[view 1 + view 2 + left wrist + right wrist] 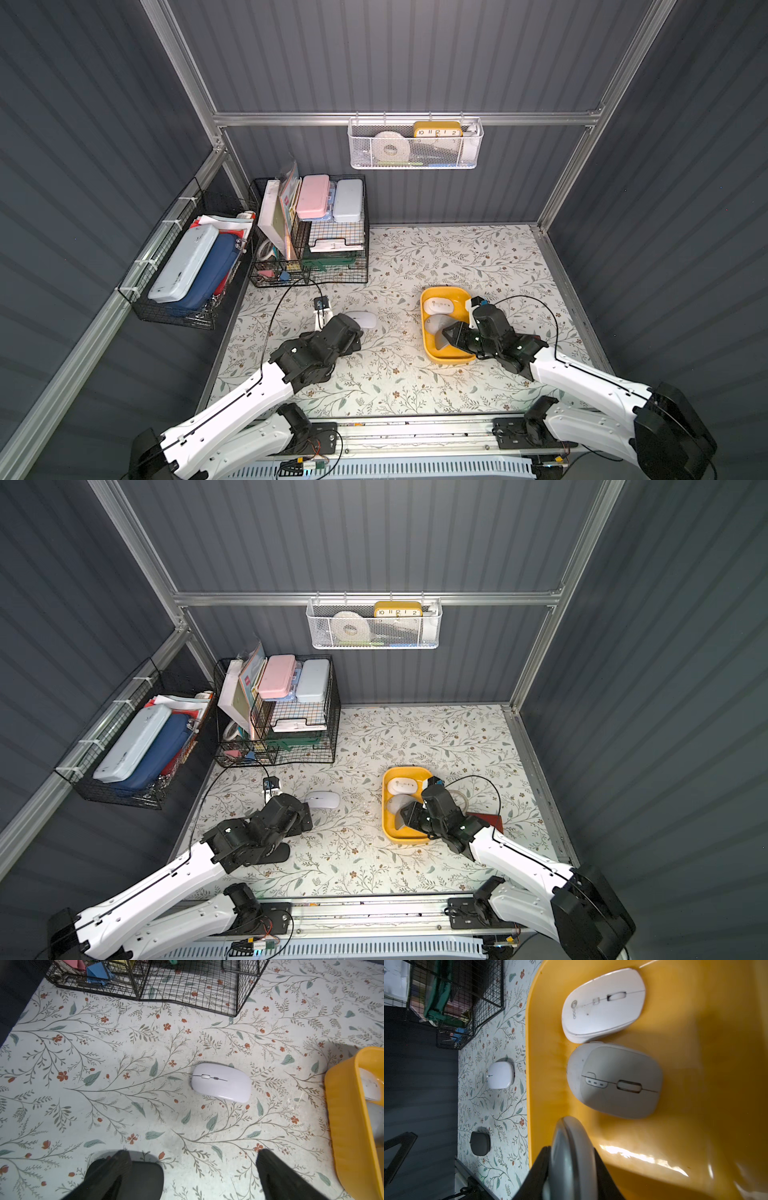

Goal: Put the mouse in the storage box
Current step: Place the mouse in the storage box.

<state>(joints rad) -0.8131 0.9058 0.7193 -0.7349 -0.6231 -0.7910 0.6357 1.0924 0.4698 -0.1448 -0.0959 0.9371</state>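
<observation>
Clamping a grey mouse on edge with the right gripper, jaws closed tight on its two broad faces. Positioned over the near half of the storage box, inside the rim line; contact with the box floor not determinable. Box on the cover, on the right arm's side. Already lying flat in the box, close together: a white mouse at the far end, then a pale grey mouse toward the middle. Visible in both top views as well.

Left gripper: spread fully apart, holding nothing, poised well above the floral table cover. Ahead of it, well clear of the jaws: a flat white mouse, resting top side up on the cover between the black wire rack and the box, apart from each. Beside one jaw, partly hidden behind it in the left wrist view: a black mouse, also on the cover. Contact between that jaw and the black mouse: none.
</observation>
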